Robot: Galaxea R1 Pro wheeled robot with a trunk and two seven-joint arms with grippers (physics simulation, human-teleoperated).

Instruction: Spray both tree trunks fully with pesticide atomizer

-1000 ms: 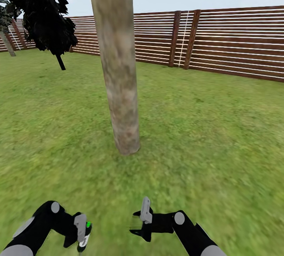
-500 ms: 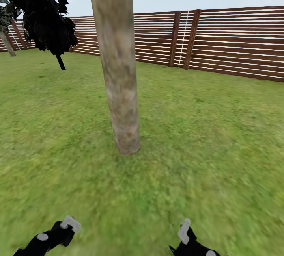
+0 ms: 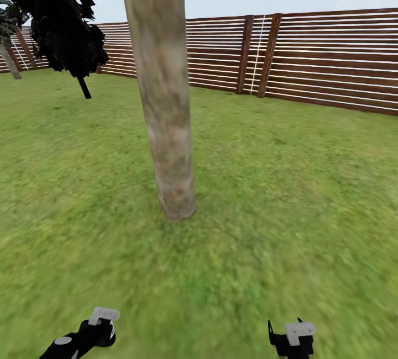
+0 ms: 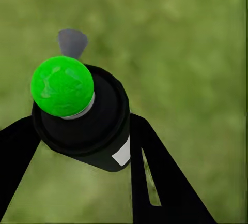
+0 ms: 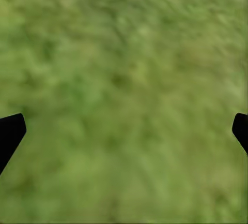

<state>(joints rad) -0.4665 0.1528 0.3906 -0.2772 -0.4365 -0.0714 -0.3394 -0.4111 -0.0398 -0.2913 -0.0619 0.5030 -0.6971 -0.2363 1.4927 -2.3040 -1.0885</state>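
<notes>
- The pesticide atomizer [image 4: 85,123] sits clamped between the left gripper's [image 4: 77,146] two black fingers, above the grass [image 4: 196,53]. Its cap shows a green dome and its side a white label; what it holds cannot be seen.
- The right gripper [image 5: 124,131] is spread wide with nothing between its fingers, over the lawn.
- The tree trunk [image 3: 166,127] stands ahead, its top cut off.
- Both grippers sit at the head view's lower edge, partly cut off.
- A slatted fence [image 3: 309,61] runs behind.
</notes>
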